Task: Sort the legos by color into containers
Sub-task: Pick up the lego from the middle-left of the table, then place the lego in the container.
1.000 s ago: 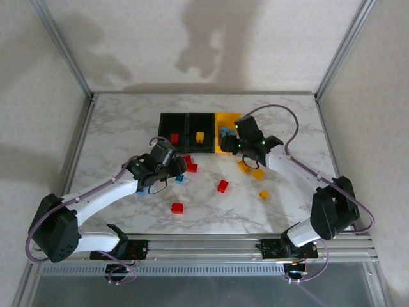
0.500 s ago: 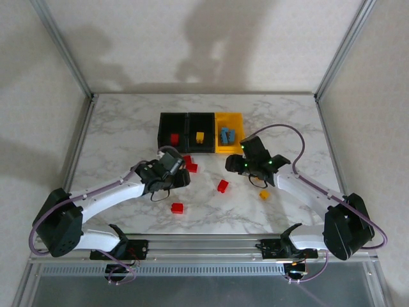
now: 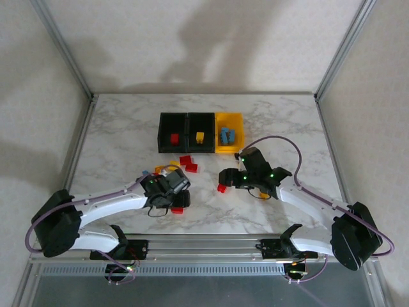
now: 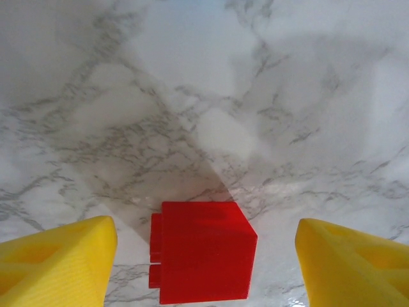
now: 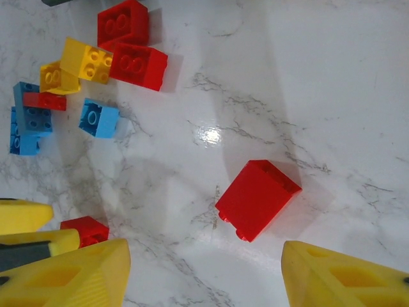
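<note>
Tabletop (image 3: 115,141): white marble, grey veining.
Left container (image 3: 161,131): black; one red lego (image 3: 174,137) inside.
Middle container (image 3: 201,117): black; one yellow lego (image 3: 199,136) inside.
Right container (image 3: 231,118): bright yellow; blue legos (image 3: 227,135) inside.
Loose pile (image 5: 89,59): two red bricks, two yellow, one light blue, darker blue pieces, one thin red piece.
Small lego (image 5: 84,229) near the pile: red.
Left-wrist lego (image 4: 201,251): plain red.
Right-wrist lego (image 5: 257,198): plain red, glossy.
Left fingers (image 4: 57,262): yellow.
Right fingers (image 5: 70,278): yellow.
Arms (image 3: 108,201): white links, black joints, small green lights.
Cables (image 3: 276,138): purple.
Walls (image 3: 192,51): pale beige, plain, with grey shadows.
Frame rails (image 3: 62,48): silver.
</note>
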Tool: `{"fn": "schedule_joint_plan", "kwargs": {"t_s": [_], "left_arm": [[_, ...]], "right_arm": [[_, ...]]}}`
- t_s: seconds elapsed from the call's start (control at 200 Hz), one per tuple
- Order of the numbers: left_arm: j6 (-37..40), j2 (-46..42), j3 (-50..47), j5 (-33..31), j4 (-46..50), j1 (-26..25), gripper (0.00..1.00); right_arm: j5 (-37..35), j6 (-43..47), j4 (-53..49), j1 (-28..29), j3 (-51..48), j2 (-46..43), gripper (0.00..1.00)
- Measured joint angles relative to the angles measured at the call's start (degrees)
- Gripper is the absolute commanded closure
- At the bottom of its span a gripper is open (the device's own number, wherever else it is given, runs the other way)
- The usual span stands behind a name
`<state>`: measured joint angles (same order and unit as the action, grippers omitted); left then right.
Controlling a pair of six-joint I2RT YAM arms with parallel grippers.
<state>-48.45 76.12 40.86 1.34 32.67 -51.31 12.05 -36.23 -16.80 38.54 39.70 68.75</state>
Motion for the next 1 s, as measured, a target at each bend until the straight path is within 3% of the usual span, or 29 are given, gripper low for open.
{"fn": "schedule_joint_plan", "kwargs": {"t_s": [0.085,0.305,0.406,0.661,1.001], "left_arm": [[-0.31,3.26,0.09,-0.09,0.20,-1.60,0.34],[-0.55,6.88,2.27,-2.71,3.21,-3.32,0.63],[0.24,6.47,4.63,-3.48,3.48,-3.13,0.68],[3.41,5.70,10.16,-5.77,3.76,2.29,0.69],[12.46,9.77,28.61,-9.22,4.52,17.31,0.69]], "right_arm": [[0.00,-0.22,0.35,0.09,-0.81,-0.02,0.37],[0.02,-0.66,0.94,0.20,-1.73,-0.15,0.38],[0.28,-0.70,1.42,0.35,-2.43,-0.44,0.38],[3.50,-0.81,3.13,3.45,-3.15,-1.68,0.38],[4.04,-1.57,5.53,3.78,-3.06,-2.05,0.39]]}}
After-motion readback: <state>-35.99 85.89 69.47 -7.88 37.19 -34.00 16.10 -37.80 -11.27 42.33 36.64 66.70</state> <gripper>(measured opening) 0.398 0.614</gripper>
